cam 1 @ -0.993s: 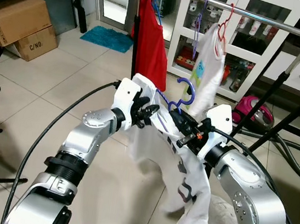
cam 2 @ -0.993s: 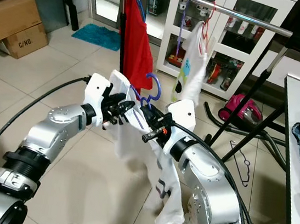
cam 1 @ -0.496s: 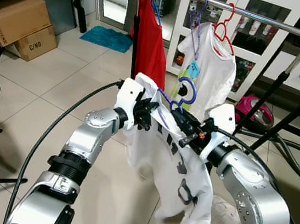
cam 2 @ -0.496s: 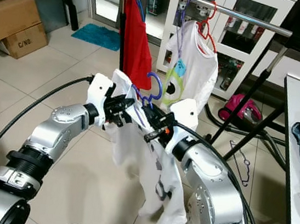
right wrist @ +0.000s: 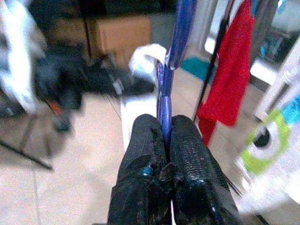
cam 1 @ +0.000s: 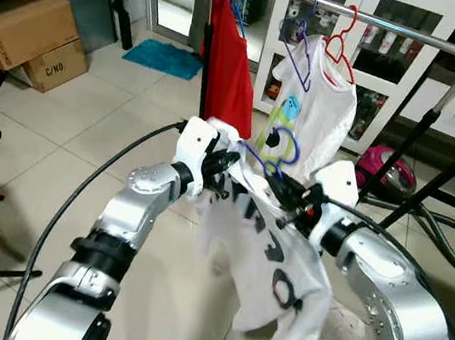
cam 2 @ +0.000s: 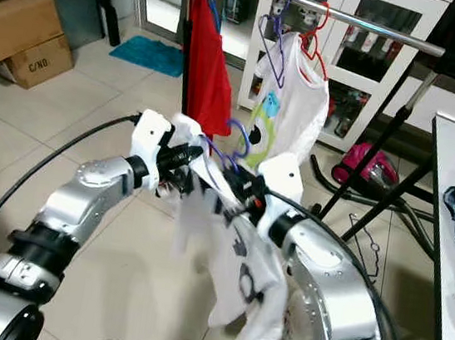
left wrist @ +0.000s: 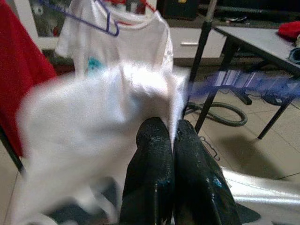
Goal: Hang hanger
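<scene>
Hanger [cam 1: 273,153], blue, carries a white shirt [cam 1: 270,264]; right claw [right wrist: 165,140] clenched on its shaft, left claw [left wrist: 172,140] pinching the shoulder cloth, keeping it level below the rail [cam 1: 373,20].

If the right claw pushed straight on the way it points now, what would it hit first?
Probably the left claw. The right claw, shut on the blue hanger carrying the white shirt, points toward it across that shirt's shoulder. The red garment hangs further back. Depth is uncertain.

Head stereo pair downward; wrist cams close-up.
</scene>
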Motion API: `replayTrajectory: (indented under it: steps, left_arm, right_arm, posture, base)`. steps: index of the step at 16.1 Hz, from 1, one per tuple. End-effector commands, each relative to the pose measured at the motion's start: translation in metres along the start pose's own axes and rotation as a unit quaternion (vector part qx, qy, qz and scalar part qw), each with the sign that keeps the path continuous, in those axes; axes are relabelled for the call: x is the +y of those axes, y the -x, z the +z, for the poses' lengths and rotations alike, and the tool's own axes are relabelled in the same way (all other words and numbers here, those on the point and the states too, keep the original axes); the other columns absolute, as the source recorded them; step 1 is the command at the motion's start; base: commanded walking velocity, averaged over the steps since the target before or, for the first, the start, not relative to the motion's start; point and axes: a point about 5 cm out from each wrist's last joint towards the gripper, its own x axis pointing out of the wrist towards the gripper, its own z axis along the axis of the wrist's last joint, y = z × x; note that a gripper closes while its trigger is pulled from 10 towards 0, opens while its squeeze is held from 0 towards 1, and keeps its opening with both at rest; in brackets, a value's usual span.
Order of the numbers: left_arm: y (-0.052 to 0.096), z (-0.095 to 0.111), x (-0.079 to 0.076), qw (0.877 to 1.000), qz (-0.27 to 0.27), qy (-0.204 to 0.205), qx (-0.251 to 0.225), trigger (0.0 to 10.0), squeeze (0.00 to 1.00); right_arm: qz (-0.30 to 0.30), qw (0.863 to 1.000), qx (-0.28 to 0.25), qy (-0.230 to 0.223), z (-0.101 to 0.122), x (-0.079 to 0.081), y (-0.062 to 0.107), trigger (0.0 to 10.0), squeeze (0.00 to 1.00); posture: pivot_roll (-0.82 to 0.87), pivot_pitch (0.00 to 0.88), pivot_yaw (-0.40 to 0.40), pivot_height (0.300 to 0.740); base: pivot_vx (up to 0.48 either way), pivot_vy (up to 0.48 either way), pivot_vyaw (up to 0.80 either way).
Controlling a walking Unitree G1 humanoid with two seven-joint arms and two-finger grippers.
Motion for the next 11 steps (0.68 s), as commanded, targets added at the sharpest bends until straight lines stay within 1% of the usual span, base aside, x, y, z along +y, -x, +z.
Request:
replayTrajectory:
  steps: [1, 2, 3, 4, 5, 6, 7, 8, 9, 10, 11]
  left_arm:
    - [0.002, 0.011, -0.002, 1.0, -0.017, -0.017, -0.01, 0.0, 0.0]
    - [0.005, 0.012, -0.006, 0.999, -0.041, -0.029, -0.004, 0.0, 0.0]
    - [0.005, 0.013, -0.008, 0.998, -0.05, -0.032, -0.003, 0.0, 0.0]
    - [0.005, 0.012, -0.01, 0.997, -0.058, -0.043, 0.006, 0.0, 0.0]
    - [0.005, 0.011, -0.01, 0.997, -0.059, -0.046, 0.008, 0.0, 0.0]
    - [0.005, 0.012, -0.013, 0.996, -0.068, -0.054, 0.012, 0.0, 0.0]
    - [0.004, 0.014, -0.015, 0.994, -0.077, -0.075, 0.02, 0.0, 0.0]
    - [0.003, 0.014, -0.015, 0.992, -0.077, -0.098, 0.03, 0.0, 0.0]
    - [0.003, 0.014, -0.015, 0.991, -0.075, -0.104, 0.033, 0.0, 0.0]
    - [0.003, 0.012, -0.011, 0.99, -0.062, -0.122, 0.043, 0.0, 0.0]
    - [0.004, 0.011, -0.007, 0.988, -0.049, -0.139, 0.051, 0.0, 0.0]
  right_arm:
    - [-0.003, 0.999, 0.038, 0.011, -0.01, -0.002, 0.001, 0.0, 0.0]
    - [-0.008, 0.998, 0.059, 0.009, -0.014, -0.004, 0.002, 0.0, 0.0]
    - [-0.01, 0.998, 0.063, 0.008, -0.015, -0.005, 0.002, 0.0, 0.0]
    - [-0.013, 0.997, 0.078, 0.016, -0.014, -0.008, 0.0, 0.0, 0.0]
    - [-0.013, 0.996, 0.081, 0.019, -0.014, -0.009, -0.001, 0.0, 0.0]
    - [-0.003, 0.995, 0.099, 0.025, -0.014, -0.009, -0.004, 0.0, 0.0]
    - [0.018, 0.992, 0.118, 0.045, -0.012, -0.008, -0.008, 0.0, 0.0]
    - [0.055, 0.985, 0.144, 0.074, -0.01, -0.005, -0.011, 0.0, 0.0]
    - [0.067, 0.983, 0.151, 0.083, -0.009, -0.004, -0.012, 0.0, 0.0]
    - [0.086, 0.978, 0.162, 0.103, -0.004, -0.002, -0.014, 0.0, 0.0]
    - [0.09, 0.976, 0.161, 0.114, 0.003, -0.003, -0.016, 0.0, 0.0]
  posture:
    - [-0.04, 0.0, -0.037, 0.74]
    - [-0.04, 0.0, -0.038, 0.74]
    - [-0.03, 0.0, -0.039, 0.74]
    - [-0.03, 0.0, -0.039, 0.74]
    - [-0.03, 0.0, -0.039, 0.74]
    - [-0.04, 0.0, -0.036, 0.74]
    - [-0.04, 0.0, -0.036, 0.74]
    - [-0.04, 0.0, -0.036, 0.74]
    - [-0.04, 0.0, -0.036, 0.74]
    - [-0.04, 0.0, -0.036, 0.74]
    - [-0.04, 0.0, -0.037, 0.74]
  base:
    - [0.0, 0.0, 0.0]
    - [0.0, 0.0, 0.0]
    - [0.0, 0.0, 0.0]
    - [0.0, 0.0, 0.0]
    - [0.0, 0.0, 0.0]
    - [0.0, 0.0, 0.0]
    - [0.0, 0.0, 0.0]
    - [0.0, 0.0, 0.0]
    - [0.0, 0.0, 0.0]
    - [0.0, 0.0, 0.0]
    - [0.0, 0.0, 0.0]
